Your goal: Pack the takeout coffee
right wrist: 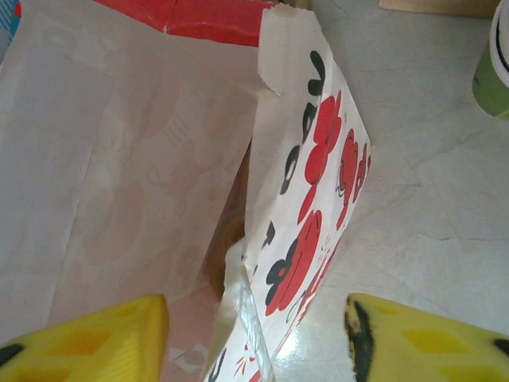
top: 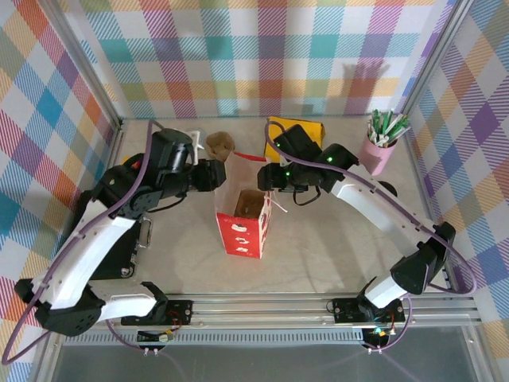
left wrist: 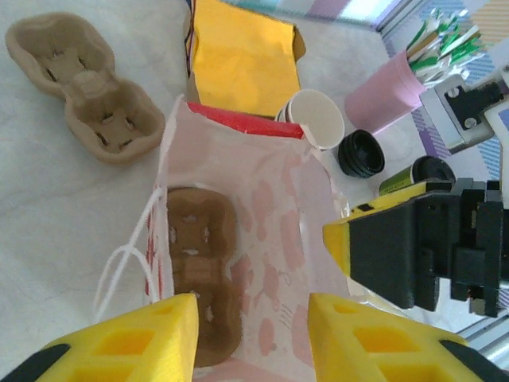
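Left fingers [left wrist: 135, 342] over bag [left wrist: 270, 207] (coffee [left wrist: 432, 169] well apart).

Bag [left wrist: 270, 199]: thin printed paper, faint sheen. Carrier [left wrist: 195, 263]: matt, rough moulded pulp. My left fingers [left wrist: 127, 346]: smooth plastic.

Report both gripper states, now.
Left gripper: open above the bag mouth, holding nothing.
Right gripper: open, astride the bag's side wall, not clamped.
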`<control>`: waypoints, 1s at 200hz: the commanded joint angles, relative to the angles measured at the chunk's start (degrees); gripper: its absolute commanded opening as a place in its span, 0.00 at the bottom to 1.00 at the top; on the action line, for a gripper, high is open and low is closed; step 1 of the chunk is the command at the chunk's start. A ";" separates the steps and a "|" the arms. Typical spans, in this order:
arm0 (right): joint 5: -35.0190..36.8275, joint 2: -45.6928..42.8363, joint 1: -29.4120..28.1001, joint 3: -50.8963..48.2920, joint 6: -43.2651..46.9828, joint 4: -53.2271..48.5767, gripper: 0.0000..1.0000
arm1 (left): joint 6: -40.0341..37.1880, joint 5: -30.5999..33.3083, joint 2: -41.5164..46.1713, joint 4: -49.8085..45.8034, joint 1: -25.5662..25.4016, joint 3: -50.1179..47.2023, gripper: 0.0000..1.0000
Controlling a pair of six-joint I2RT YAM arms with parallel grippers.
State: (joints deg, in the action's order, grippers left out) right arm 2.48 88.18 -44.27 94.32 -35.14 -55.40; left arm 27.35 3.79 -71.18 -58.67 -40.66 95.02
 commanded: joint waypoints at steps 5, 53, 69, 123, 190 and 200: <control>-0.28 -1.08 -0.11 -1.56 -1.30 2.30 0.47 | 3.01 1.43 -6.54 -5.06 -3.16 2.47 0.36; -1.46 -6.82 -0.11 -8.47 -4.98 8.99 0.25 | 5.14 -0.10 -17.23 -7.10 -5.70 4.22 0.29; -1.89 -8.11 -0.11 -10.35 -6.18 10.85 0.23 | 5.43 0.49 -20.26 -8.09 -5.74 3.94 0.24; -2.74 -10.98 -0.07 -14.59 -9.56 16.16 0.15 | 6.45 -1.12 -29.31 -6.96 -5.44 0.58 0.14; -2.48 -12.37 -0.17 -18.14 -11.75 18.90 0.09 | 9.82 -5.62 -33.70 0.91 -4.98 -8.66 0.08; -2.16 -12.67 -0.19 -18.54 -11.88 18.93 0.09 | 9.98 -6.02 -34.46 1.56 -5.01 -9.64 0.08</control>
State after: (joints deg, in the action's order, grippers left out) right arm 0.60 76.97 -44.27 76.93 -45.52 -38.83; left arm 35.35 0.03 -104.22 -59.24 -45.67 88.33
